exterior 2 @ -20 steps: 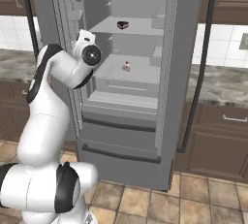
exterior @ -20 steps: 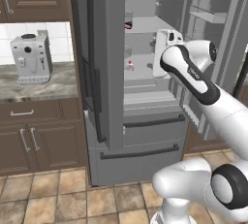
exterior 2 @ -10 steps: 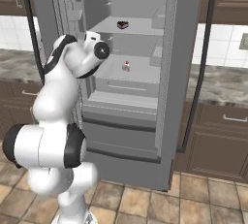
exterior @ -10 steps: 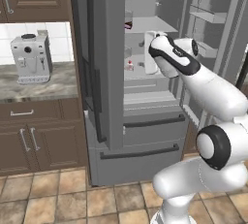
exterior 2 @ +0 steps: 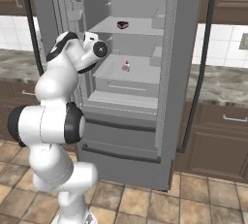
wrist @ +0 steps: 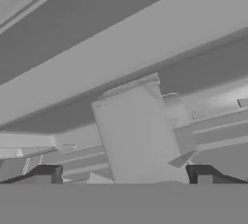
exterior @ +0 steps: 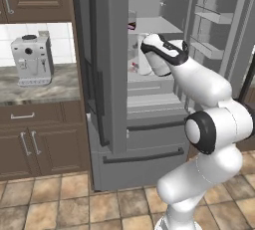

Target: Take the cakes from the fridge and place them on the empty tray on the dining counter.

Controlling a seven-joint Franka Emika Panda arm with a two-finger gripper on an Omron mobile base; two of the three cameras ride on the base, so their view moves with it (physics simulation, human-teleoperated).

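Claw (wrist: 126, 173): released, fingers spread wide, a tall white box-like item between them; it sits inside the fridge (exterior 2: 184, 72), facing grey shelving.

Chocolate cake (exterior 2: 123, 24): a dark-topped wedge with pinkish sides, resting on the upper shelf (exterior 2: 140, 28). White cake (exterior 2: 127, 65): a tiny white piece with a red top, standing on the shelf below, well apart from the first.

Handling, as judged: both pieces look light, soft and easily crushed. Recommend a gentle hold across the lower sides, clear of the topping, keeping each piece level.
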